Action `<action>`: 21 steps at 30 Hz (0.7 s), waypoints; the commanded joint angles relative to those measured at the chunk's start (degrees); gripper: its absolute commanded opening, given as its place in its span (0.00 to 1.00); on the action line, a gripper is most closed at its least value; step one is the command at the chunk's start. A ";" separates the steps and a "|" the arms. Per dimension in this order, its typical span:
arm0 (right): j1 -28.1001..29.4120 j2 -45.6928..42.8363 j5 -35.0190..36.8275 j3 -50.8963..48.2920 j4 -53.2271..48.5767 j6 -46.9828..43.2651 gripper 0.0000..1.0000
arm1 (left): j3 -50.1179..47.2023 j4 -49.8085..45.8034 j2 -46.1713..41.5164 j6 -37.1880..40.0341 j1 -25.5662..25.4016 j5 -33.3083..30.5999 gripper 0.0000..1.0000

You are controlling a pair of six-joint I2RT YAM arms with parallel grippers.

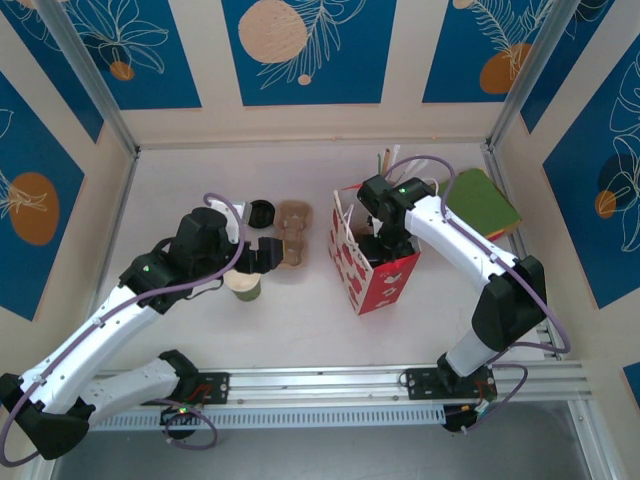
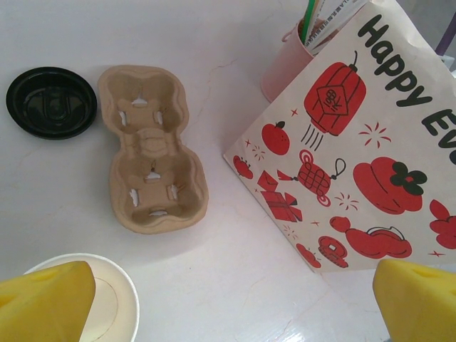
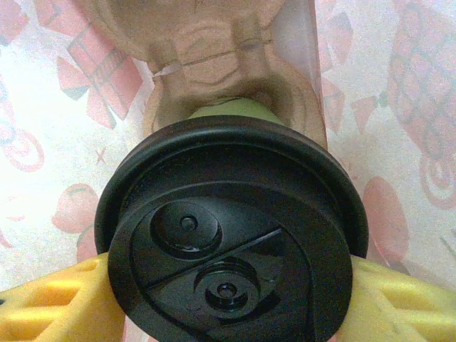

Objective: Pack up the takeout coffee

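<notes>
While the right gripper [image 3: 228,310] holds the takeout coffee [image 3: 231,235] inside the red-and-white paper bag [image 3: 43,107], the main hazard is a tilted release. Its yellow fingers [image 3: 57,306] are partly closed, one on each side of the cup just under the black lid rim. The lid hides the contact faces.

Beyond the fingertips, a pulp cup carrier [image 3: 214,43] sits in the bag, and the green cup wall points toward one of its wells. Whether the cup base is seated cannot be told.

Hazards:
- If the fingers open before the base rests in a well, the cup may tip against the bag wall and leak at the lid.
- If a finger drags on the lid rim during withdrawal, the lid may lift or the cup may be pulled over.
- The bag walls lie close outside both fingers, so a sideways move could snag the paper and shift or topple the bag.

Containers:
- Paper bag: holds the carrier and the coffee.
- Second pulp carrier [image 2: 153,149], on the table ahead of the left gripper [image 2: 228,306]: both wells are empty. A loose black lid [image 2: 51,102] lies just beside it.
- Lidless cup [image 2: 107,306], partly under one left finger: cream interior, apparently empty.
- Pink holder [image 2: 288,64], beyond the fingertips behind the bag: holds straws.

The left gripper is spread fully and holds nothing. A careless descent could knock the lidless cup.
</notes>
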 commanded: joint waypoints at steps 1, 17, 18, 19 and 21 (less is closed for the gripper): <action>-0.24 -1.42 -1.09 -1.12 -0.19 -0.30 0.65 | -0.44 0.04 -0.47 -0.73 0.66 0.40 1.00; -0.33 -0.98 -1.24 -0.70 -0.41 -0.86 0.65 | -0.74 -0.14 -0.78 -1.15 0.60 0.40 1.00; -0.32 -0.98 -1.24 -0.76 -0.40 -0.88 0.65 | -0.63 -0.14 -0.78 -1.15 0.60 0.40 1.00; -0.39 -0.98 -1.24 -0.82 -0.41 -0.82 0.65 | -0.62 -0.15 -0.76 -1.17 0.65 0.40 1.00; -0.42 -0.94 -1.21 -0.79 -0.36 -0.89 0.65 | -0.62 -0.01 -0.80 -1.08 0.61 0.40 1.00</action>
